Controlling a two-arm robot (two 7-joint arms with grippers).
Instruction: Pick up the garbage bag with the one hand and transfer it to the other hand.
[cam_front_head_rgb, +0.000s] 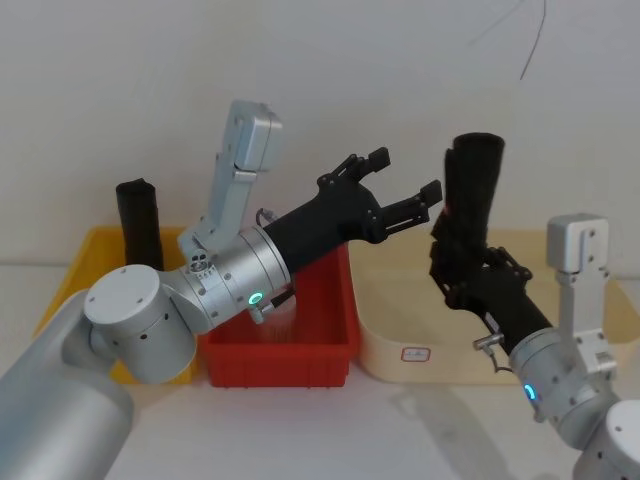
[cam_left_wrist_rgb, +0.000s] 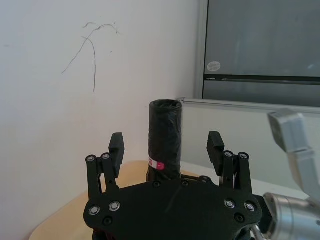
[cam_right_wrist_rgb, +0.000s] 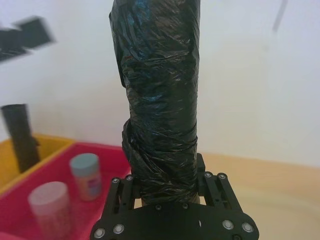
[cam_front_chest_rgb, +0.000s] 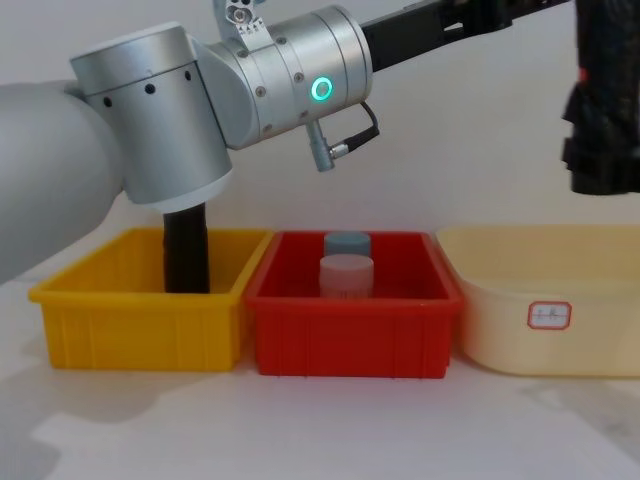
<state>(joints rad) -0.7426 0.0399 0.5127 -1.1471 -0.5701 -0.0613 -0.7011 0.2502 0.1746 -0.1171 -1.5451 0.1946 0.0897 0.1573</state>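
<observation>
One garbage bag (cam_front_head_rgb: 472, 190), one plain roll (cam_front_head_rgb: 138, 225)

You are looking at a garbage bag (cam_front_head_rgb: 472, 185) showing glossy, crinkled black and wearing a small red-and-white label (cam_left_wrist_rgb: 156, 164). The left hand (cam_front_head_rgb: 405, 173) and right hand (cam_front_head_rgb: 462, 262) are showing matte black. Their arms (cam_front_head_rgb: 225, 280) are shining silver-grey, the left ring light (cam_front_head_rgb: 256, 298) glowing green, the right one blue. A yellow bin (cam_front_chest_rgb: 135, 305), a red bin (cam_front_chest_rgb: 350, 325) and a cream tub (cam_front_chest_rgb: 500, 290) are contrasting with the white counter (cam_front_chest_rgb: 320, 430). The tub is carrying a red-framed white sticker (cam_front_chest_rgb: 549, 314).
</observation>
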